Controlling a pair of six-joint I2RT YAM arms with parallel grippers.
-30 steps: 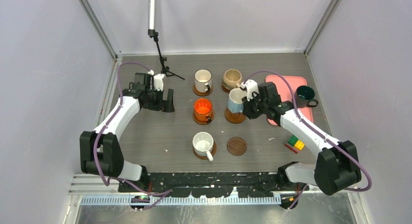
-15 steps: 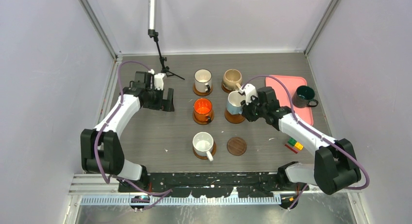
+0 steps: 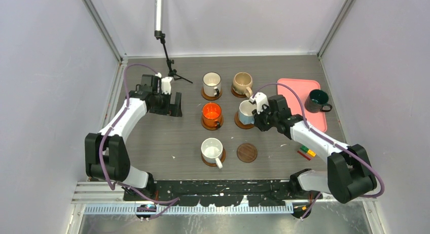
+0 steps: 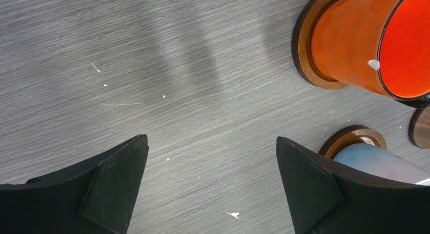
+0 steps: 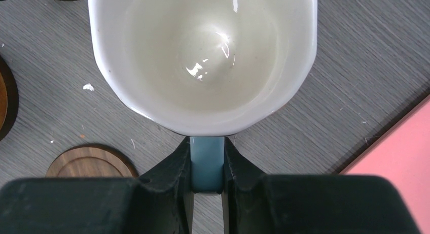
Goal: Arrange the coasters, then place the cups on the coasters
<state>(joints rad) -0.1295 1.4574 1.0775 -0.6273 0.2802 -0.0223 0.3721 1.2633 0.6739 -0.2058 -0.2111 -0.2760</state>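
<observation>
Right tool (image 5: 208,162): clamped on the handle of the light blue ceramic mug (image 5: 203,56), one black finger on each side of the handle.
Light blue ceramic mug: upright, white inside, in the right column of the middle row. It is over a reddish-brown rimmed wooden coaster (image 3: 245,124). I cannot tell whether its base rests on the coaster.
Left tool (image 4: 210,188): fingers wide apart with nothing between them, low over the bare grey bench (image 4: 152,66), left of the mugs.
Orange ceramic mug (image 3: 211,112): on its own rimmed coaster, just left of the blue one.
Back row: white mug (image 3: 212,83) and beige mug (image 3: 242,82), each on a rimmed coaster.
Front row: second white mug (image 3: 211,149) on a rimmed coaster. To its right lies the dark flat wooden coaster (image 3: 247,153), bare.
Dark green mug (image 3: 318,99): upright at the right edge of the pink rectangular tray (image 3: 296,89), well apart from the coasters.
Small coloured toy bricks (image 3: 307,151): on the bench beside the right arm.
</observation>
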